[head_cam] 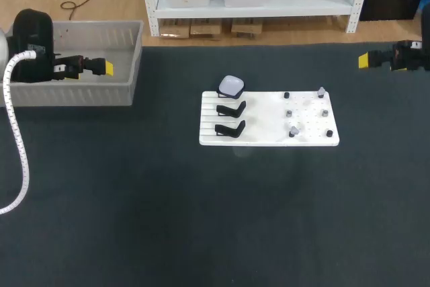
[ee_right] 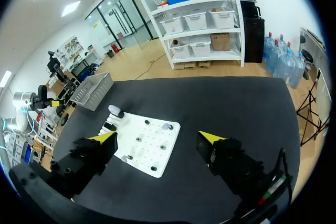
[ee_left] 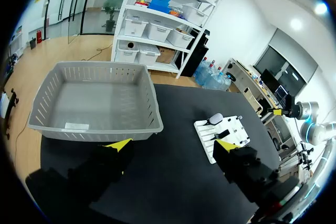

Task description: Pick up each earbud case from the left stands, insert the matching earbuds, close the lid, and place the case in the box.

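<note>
A white earbud case (head_cam: 231,85) rests on the farthest of three black stands at the left end of a white board (head_cam: 269,140); the two nearer stands (head_cam: 231,108) are bare. Small earbuds (head_cam: 321,91) sit among dark pegs on the board's right half. My left gripper (head_cam: 104,67) hovers open over the grey basket (head_cam: 74,92), far left of the board. In the left wrist view the left gripper (ee_left: 173,145) holds nothing, with the case (ee_left: 215,120) ahead of it. My right gripper (head_cam: 364,60) hangs open at the far right, its fingers (ee_right: 157,137) empty above the bare table.
The grey basket (ee_left: 94,98) looks empty and stands at the table's back left corner. Dark table surface (head_cam: 215,220) spreads wide around the board on all sides. The case (ee_right: 114,110) and basket (ee_right: 94,90) also show beyond the right gripper.
</note>
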You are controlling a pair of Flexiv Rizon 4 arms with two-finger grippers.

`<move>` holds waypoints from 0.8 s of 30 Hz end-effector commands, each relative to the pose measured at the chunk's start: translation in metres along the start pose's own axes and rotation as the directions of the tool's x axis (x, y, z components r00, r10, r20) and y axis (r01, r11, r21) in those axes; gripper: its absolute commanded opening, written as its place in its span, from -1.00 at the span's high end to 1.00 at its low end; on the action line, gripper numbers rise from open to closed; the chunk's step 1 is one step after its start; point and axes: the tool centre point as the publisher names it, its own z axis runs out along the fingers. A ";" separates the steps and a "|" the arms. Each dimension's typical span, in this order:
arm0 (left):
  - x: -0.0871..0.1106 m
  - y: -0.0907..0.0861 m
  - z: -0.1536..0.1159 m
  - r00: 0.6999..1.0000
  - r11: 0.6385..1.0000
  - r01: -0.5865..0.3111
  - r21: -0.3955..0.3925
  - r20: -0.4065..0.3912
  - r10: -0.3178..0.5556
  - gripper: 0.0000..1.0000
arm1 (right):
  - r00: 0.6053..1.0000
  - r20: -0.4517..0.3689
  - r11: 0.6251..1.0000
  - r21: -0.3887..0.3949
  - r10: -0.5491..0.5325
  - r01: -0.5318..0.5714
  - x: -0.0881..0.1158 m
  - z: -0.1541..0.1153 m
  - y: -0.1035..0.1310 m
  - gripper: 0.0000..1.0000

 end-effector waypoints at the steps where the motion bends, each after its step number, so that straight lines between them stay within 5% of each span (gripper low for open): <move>1: -0.001 -0.001 0.000 1.000 1.000 0.001 -0.007 -0.005 -0.001 -1.00 | 1.000 -0.001 1.000 0.001 0.000 0.000 0.000 0.000 0.000 -1.00; 6: -0.009 -0.013 0.010 0.998 0.994 -0.062 0.094 -0.006 0.063 -1.00 | 1.000 -0.001 1.000 0.001 0.000 0.000 0.000 0.000 0.000 -1.00; 13: -0.033 -0.030 0.019 0.966 0.942 -0.258 0.216 0.058 0.252 -1.00 | 1.000 -0.001 1.000 0.001 0.000 0.000 0.000 0.000 0.000 -1.00; 24: -0.070 -0.064 0.043 0.818 0.746 -0.571 0.343 0.168 0.549 -1.00 | 1.000 -0.001 1.000 0.001 0.000 0.000 0.000 0.000 0.000 -1.00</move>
